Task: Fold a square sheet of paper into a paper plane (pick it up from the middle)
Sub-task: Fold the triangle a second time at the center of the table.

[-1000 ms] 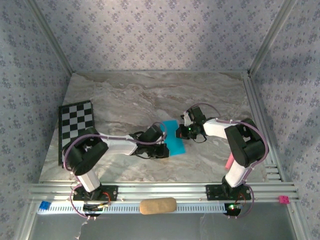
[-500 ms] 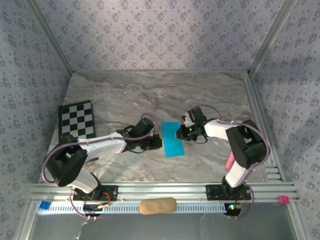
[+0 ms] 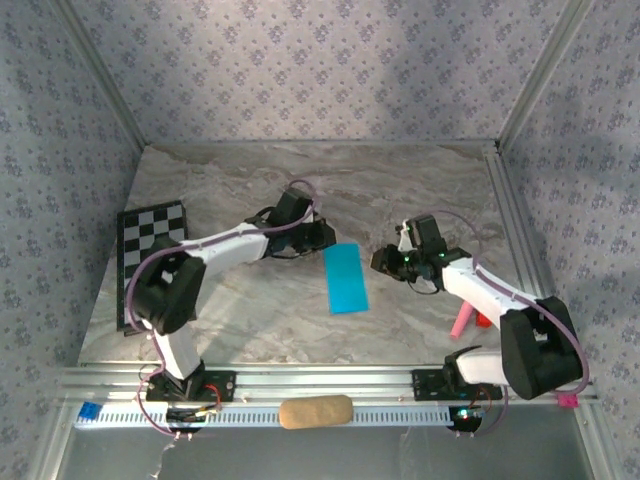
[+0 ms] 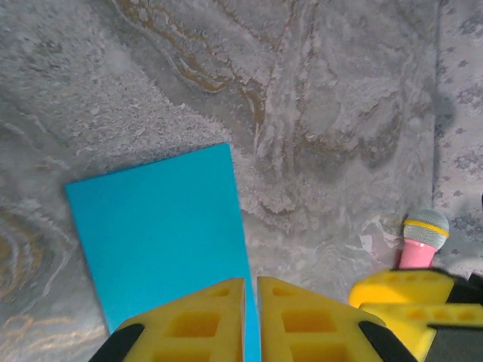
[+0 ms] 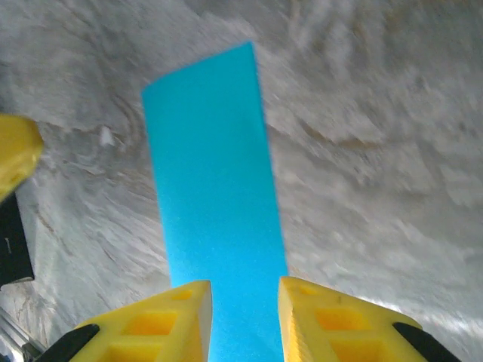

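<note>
My left arm reaches forward, left gripper pressed together, the turquoise sheet of paper flat just ahead. My right gripper stands parted opposite.

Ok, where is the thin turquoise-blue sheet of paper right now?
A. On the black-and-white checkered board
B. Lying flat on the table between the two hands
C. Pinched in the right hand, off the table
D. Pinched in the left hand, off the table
B: the thin turquoise-blue sheet of paper, a narrow rectangle, lies flat on the grey marble-patterned table, with the left hand and the right hand on either side and neither gripping it.
</note>
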